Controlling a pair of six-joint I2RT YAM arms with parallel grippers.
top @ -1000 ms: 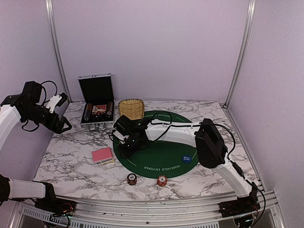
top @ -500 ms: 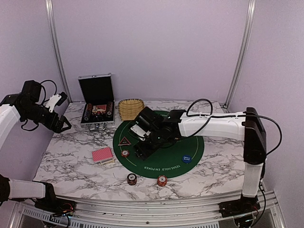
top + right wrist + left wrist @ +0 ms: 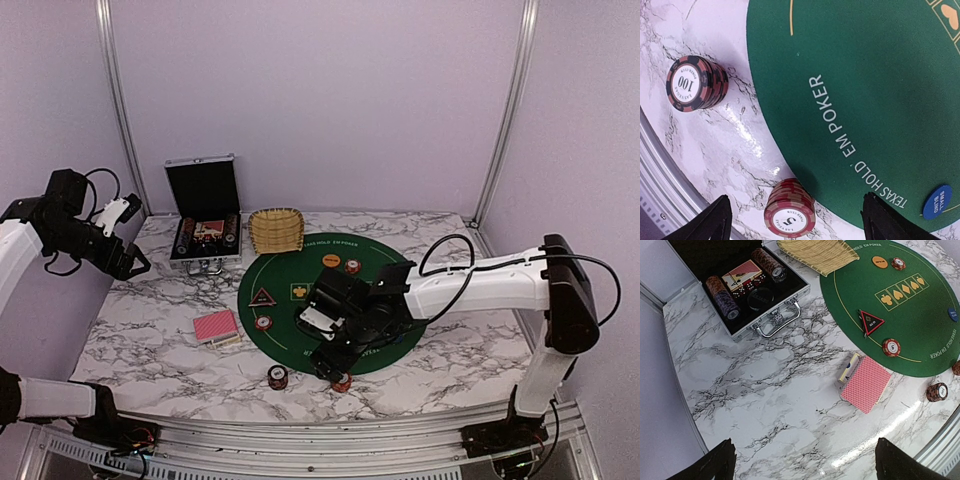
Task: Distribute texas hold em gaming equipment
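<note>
A round green mat (image 3: 300, 345) holds a dark triangular marker (image 3: 263, 296), a red-and-white chip (image 3: 263, 322), an orange disc (image 3: 331, 260) and another chip (image 3: 352, 266). Pink-backed cards (image 3: 216, 326) lie left of the mat. A dark chip stack (image 3: 278, 377) and a red chip stack (image 3: 342, 383) stand by the near edge. My right gripper (image 3: 335, 365) hangs open over the red stack (image 3: 790, 210), with its fingers on either side and apart from it. A blue disc (image 3: 937, 202) rests on the mat. My left gripper (image 3: 128, 263) is raised at the far left, open and holding nothing.
An open silver-edged black case (image 3: 204, 225) with chips and cards inside stands at the back left. A wicker basket (image 3: 276, 229) sits beside it, touching the mat's far edge. The dark stack marked 100 (image 3: 692, 82) is left of the right gripper. A metal rail runs along the near edge.
My right arm swung from the mat's left side to its near edge and its jaws widened. The triangular marker and one chip now show on the mat. The left arm stayed still.
</note>
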